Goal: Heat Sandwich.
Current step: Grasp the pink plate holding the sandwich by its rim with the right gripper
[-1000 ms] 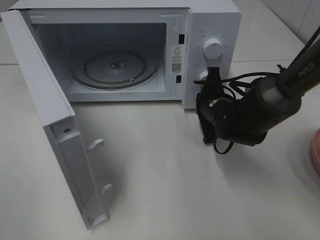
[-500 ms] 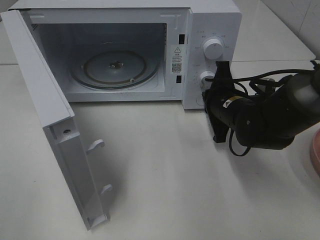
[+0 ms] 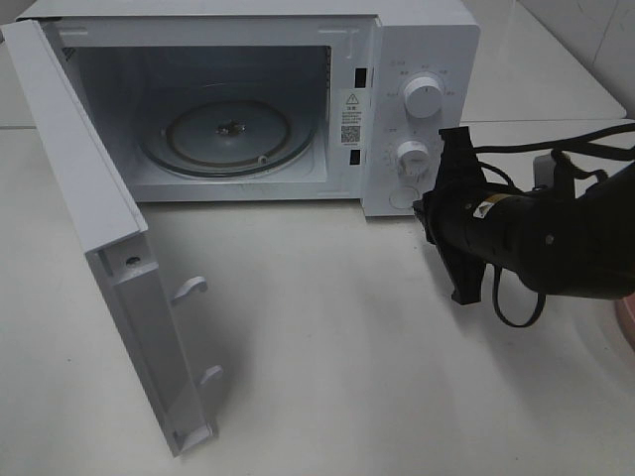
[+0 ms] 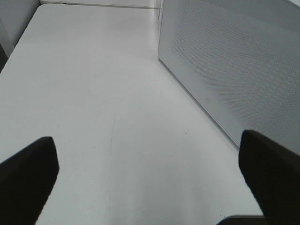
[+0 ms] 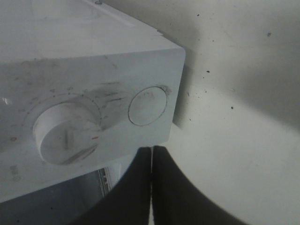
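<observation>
Hovering before the microwave (image 3: 422, 40) controls, the right pincer (image 5: 151, 151) has its fingers pressed together on nothing, tips just short of the round button (image 5: 147, 105). The left pincer (image 4: 150, 180) is spread wide over the table (image 4: 93, 93), beside the microwave's side wall. The door (image 3: 89, 198) stands open and the turntable (image 3: 228, 134) is bare. The sandwich is out of view; it probably lies near the pink plate (image 3: 628, 319) at the table's right edge. It is likely light, soft and easily squashed, so grip it gently across its sides.
</observation>
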You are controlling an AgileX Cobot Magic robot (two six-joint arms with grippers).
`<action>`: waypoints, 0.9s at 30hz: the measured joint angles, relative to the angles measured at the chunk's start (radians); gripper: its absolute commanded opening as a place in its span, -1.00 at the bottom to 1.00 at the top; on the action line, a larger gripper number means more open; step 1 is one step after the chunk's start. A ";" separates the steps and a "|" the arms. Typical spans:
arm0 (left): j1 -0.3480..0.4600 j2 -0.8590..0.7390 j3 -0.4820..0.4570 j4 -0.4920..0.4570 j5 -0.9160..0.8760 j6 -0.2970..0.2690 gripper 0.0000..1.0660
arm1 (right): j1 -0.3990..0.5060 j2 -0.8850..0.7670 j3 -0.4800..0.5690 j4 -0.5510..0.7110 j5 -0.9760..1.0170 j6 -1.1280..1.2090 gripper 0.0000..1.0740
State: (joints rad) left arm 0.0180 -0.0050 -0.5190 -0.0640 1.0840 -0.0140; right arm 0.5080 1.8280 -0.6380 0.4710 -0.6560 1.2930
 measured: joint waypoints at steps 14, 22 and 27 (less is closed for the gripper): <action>0.000 0.000 0.000 0.000 0.000 0.000 0.88 | -0.002 -0.191 0.005 -0.001 0.427 -0.697 -0.84; 0.000 0.000 0.000 0.000 0.000 0.000 0.88 | -0.002 -0.284 0.005 -0.001 0.673 -1.212 -0.77; 0.000 0.000 0.000 0.000 0.000 0.000 0.88 | -0.002 -0.338 0.005 -0.004 0.799 -1.373 -0.72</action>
State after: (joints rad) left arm 0.0180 -0.0050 -0.5190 -0.0640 1.0840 -0.0140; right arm 0.5060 1.4900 -0.6330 0.4670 0.1430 -0.0800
